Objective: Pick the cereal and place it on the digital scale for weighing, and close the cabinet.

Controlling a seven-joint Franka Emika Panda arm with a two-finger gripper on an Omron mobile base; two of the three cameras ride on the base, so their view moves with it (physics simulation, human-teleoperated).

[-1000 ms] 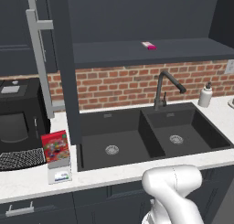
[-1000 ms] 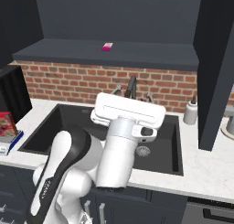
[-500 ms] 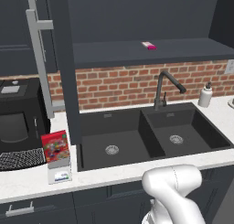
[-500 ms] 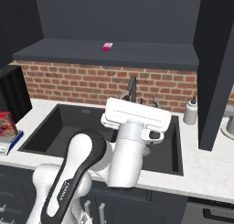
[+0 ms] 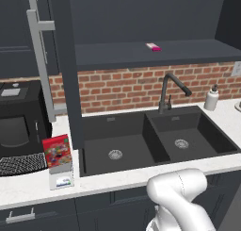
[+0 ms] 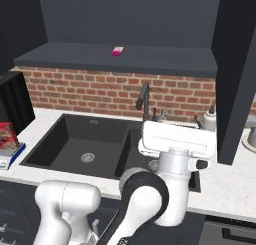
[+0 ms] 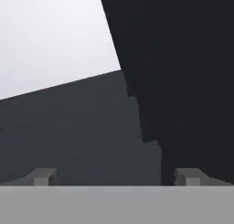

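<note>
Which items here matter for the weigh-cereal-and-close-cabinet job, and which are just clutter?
Job items:
flat red cereal box, standing on small light-grey digital scale
dark navy cabinet door, open

Clutter:
small pink flat item on shelf
black faucet
white soap dispenser
black appliance

A kitchen: double sink (image 5: 141, 147), faucet (image 5: 168, 91), brick backsplash (image 5: 122, 88), navy cabinets (image 5: 66, 74).

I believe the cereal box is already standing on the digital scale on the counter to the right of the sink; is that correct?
Not quite: the cereal does stand on the digital scale, but on the counter to the left of the sink, beside the black appliance, as the left base view shows.
</note>
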